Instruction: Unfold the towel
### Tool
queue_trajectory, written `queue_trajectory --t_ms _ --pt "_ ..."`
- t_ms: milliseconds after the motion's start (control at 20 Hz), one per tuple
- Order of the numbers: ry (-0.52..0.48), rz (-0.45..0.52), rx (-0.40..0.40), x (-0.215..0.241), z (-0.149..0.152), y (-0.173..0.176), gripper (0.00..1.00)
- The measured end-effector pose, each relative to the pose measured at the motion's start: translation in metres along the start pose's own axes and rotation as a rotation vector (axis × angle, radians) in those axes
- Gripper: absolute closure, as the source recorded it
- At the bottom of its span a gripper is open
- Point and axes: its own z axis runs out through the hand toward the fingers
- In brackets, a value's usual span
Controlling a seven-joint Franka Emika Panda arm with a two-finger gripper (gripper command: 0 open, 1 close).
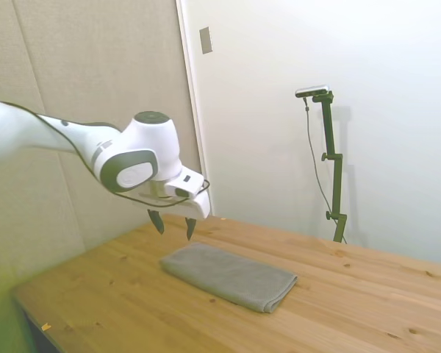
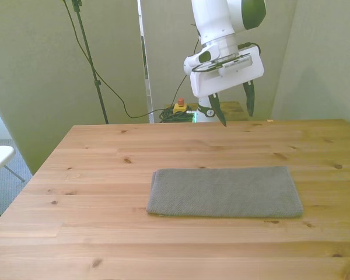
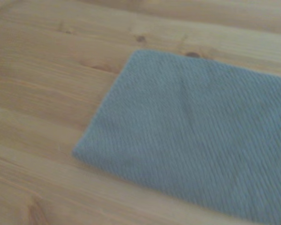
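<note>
Our gripper [image 2: 234,106] hangs wide open and empty above the table's [image 2: 105,175] far edge, well apart from the folded grey towel [image 2: 224,192] lying flat mid-table, presumably poised to descend.

Even soft light, blurry wrist view

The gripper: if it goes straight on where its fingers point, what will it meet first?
Probably the bare wooden table just beyond the folded grey cloth towel; the open gripper points down, but depth is unclear.
</note>
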Motion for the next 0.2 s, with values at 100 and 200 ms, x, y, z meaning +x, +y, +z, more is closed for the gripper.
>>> queue_trajectory --t_ms 100,200 --pt "0.035 0.074 -0.054 -0.031 -0.007 0.013 0.0" --pt "0.076 0.154 -0.097 -0.06 -0.019 0.02 0.0"
